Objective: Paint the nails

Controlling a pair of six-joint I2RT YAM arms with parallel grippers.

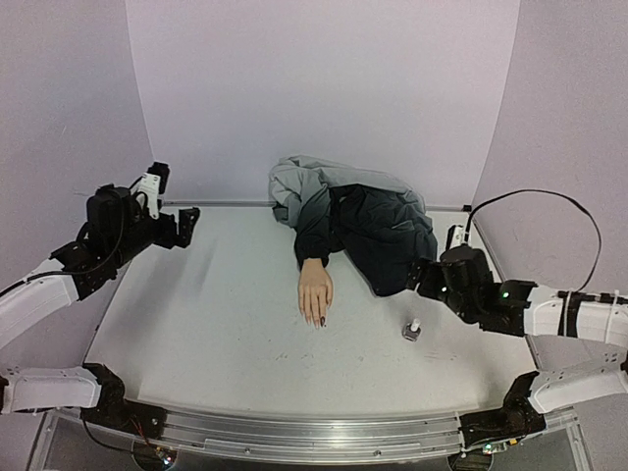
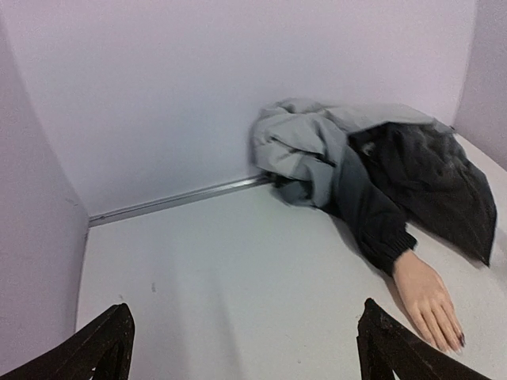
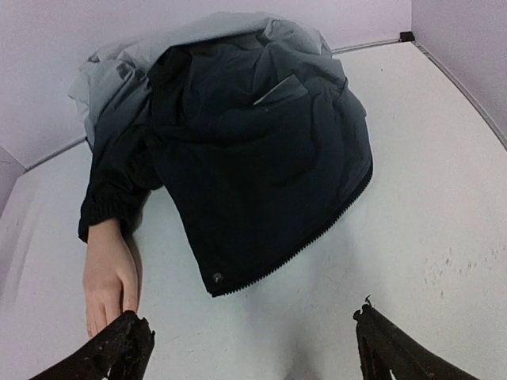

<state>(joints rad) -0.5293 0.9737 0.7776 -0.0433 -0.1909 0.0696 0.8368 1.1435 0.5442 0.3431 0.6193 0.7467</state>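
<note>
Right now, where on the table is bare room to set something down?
Bare: the wide stretch between the left hand and the mannequin hand, and the near strip before the rail. Crowded: around the jacket, polish bottle and right hand.

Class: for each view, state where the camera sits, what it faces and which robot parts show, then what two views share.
Top external: above and behind the arm bases, looking down on the white table; both arms, left gripper and right gripper show.
Left wrist: on the left arm, facing across to the grey-and-black jacket; its two dark fingers at the bottom.
Right wrist: on the right arm, facing the jacket closely; its dark fingers below.
Shared: both wrist views show the jacket and the pale peach mannequin hand.
</note>
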